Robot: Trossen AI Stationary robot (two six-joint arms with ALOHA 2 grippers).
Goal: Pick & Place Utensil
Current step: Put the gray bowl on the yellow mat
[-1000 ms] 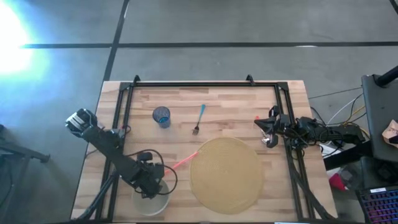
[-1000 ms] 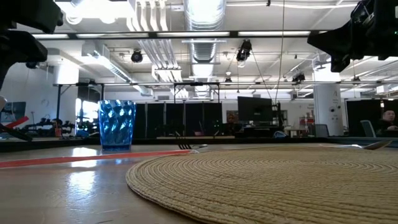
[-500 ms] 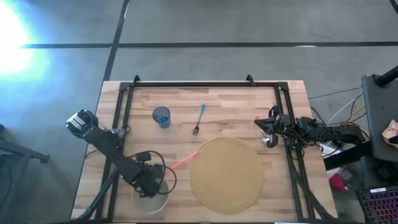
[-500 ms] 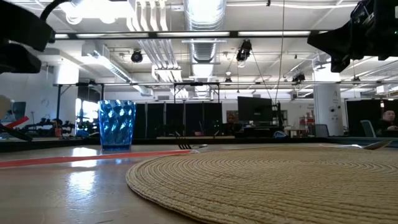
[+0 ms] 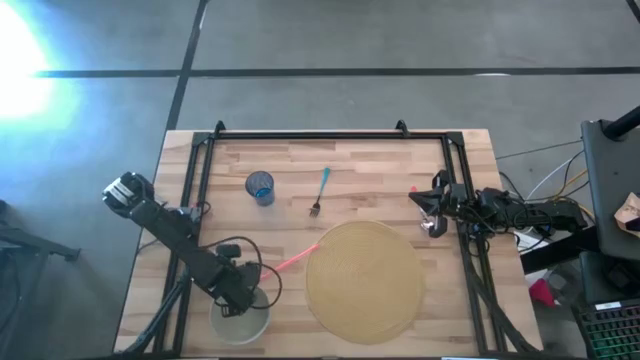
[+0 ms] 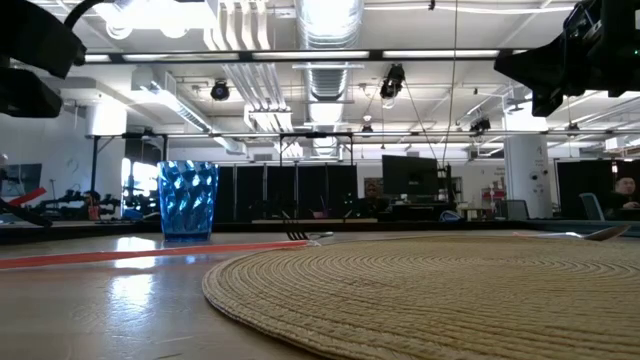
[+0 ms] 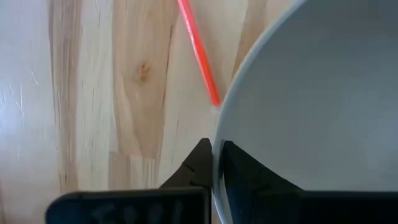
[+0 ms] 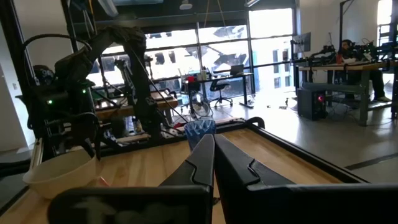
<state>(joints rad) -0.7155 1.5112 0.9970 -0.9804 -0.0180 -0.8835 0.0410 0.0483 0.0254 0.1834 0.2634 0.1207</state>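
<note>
The left hand (image 7: pixel 213 163) pinches the rim of a white bowl (image 7: pixel 311 106) near the bench's (image 5: pixel 380 160) front edge. A red utensil (image 5: pixel 293 261) lies just beside it, against the woven mat (image 5: pixel 364 280). The right hand (image 8: pixel 213 155) rests pressed together at the bench's right side.

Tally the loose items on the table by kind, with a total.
Utensils: 3 (blue fork, red utensil, red-handled spoon)
Cups: 1 (blue cup)
Bowls: 1 (white bowl, its rim gripped by the left gripper)
Placemats: 1 (woven placemat)
Total: 6
</note>
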